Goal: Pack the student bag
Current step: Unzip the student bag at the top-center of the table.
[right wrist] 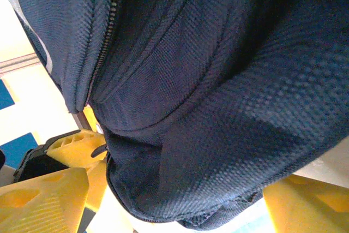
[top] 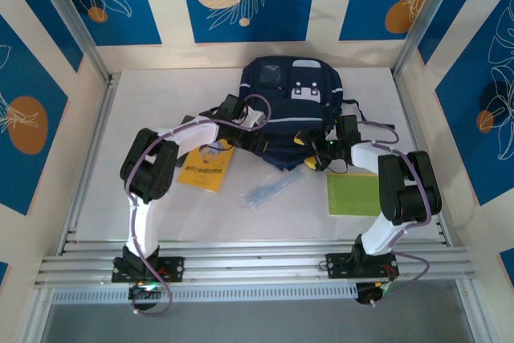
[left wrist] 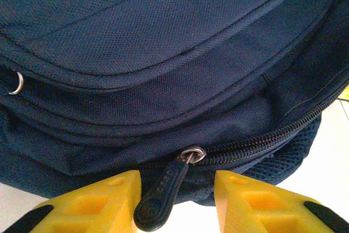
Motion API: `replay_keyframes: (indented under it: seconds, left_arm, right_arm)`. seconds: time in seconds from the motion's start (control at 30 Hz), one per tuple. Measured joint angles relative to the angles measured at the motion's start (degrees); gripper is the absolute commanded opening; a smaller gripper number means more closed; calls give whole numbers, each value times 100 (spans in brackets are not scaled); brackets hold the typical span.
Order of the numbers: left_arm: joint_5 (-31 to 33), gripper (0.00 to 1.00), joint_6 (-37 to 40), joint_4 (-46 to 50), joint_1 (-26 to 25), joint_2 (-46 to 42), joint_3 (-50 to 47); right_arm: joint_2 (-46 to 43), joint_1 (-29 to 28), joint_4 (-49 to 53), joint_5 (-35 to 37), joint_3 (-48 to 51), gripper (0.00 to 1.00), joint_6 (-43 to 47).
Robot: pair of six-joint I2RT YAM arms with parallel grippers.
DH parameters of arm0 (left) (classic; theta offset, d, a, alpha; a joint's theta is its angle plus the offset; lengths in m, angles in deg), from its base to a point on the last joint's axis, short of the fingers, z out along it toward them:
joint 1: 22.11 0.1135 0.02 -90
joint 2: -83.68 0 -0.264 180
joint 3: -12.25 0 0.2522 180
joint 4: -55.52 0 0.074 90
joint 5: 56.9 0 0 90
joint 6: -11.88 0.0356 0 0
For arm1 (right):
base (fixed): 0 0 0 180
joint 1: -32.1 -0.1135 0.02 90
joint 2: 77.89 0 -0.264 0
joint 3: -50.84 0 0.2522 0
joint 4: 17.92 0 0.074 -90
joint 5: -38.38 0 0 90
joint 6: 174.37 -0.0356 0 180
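The student bag (top: 291, 106) is a dark navy backpack lying at the back middle of the table. My left gripper (top: 261, 142) is at the bag's near edge. In the left wrist view its yellow fingers (left wrist: 109, 200) stand apart on either side of a black zipper pull (left wrist: 161, 192). The pull hangs from a metal ring on the shut zipper (left wrist: 262, 140) and leans against the left finger. My right gripper (top: 315, 154) is at the bag's near right corner. Its jaws (right wrist: 174, 205) are wide open, with the bag's fabric (right wrist: 218, 107) bulging between them.
A yellow book (top: 205, 170) lies on the table near my left arm. A clear plastic packet (top: 271, 189) rests in the middle front, and a green notebook (top: 353, 193) sits under my right arm. Metal rails border the table (top: 161, 110).
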Motion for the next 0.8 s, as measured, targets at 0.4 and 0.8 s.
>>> replay_keyframes:
  seconds: [0.4,0.8]
  left_arm:
    - [13,0,68,372,-15,236,479]
    - [-46,0,-140,68,-22,15,127]
  right_arm:
    - [0,-7,17,31,-7,85,37]
    - [173,-269,-79,304,-162,87,-560]
